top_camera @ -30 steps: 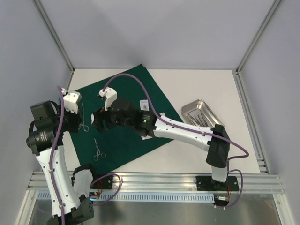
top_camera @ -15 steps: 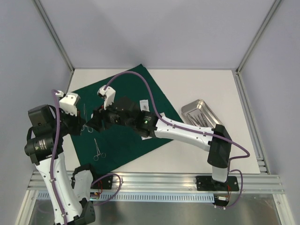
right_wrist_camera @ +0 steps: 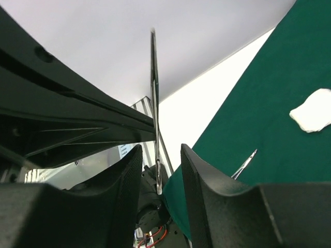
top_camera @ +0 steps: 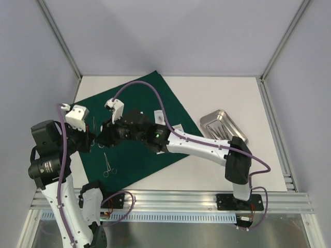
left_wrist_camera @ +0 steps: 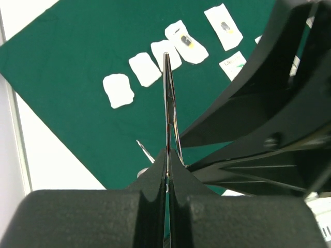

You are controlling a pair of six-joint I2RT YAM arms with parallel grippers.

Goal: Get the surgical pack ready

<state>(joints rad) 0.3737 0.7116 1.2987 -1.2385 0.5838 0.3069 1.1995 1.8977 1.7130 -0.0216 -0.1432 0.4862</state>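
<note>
Surgical pack cloth (top_camera: pixel 144 98), dark green, lies spread flat and turned cornerwise on the left part of the white table (top_camera: pixel 217 93). Nearest the arm bases, ringed steel forceps (top_camera: pixel 107 164) lie on the cloth. Just beyond them, the two grippers are close together above the cloth's left side. The left gripper (left_wrist_camera: pixel 166 175) has its fingers pressed together on a slender steel instrument (left_wrist_camera: pixel 168 103), whose tip points away from the wrist. The right gripper (right_wrist_camera: pixel 159 152) faces it with its fingers (right_wrist_camera: pixel 121 191) apart. The thin instrument stands in the gap between them, and I cannot tell whether they touch it. Farther on, white gauze pieces (left_wrist_camera: pixel 118 90) and clear pouches (left_wrist_camera: pixel 187 42) lie in a row on the cloth. Well to the right, off the cloth, sits the steel tray (top_camera: pixel 220 118).
</note>
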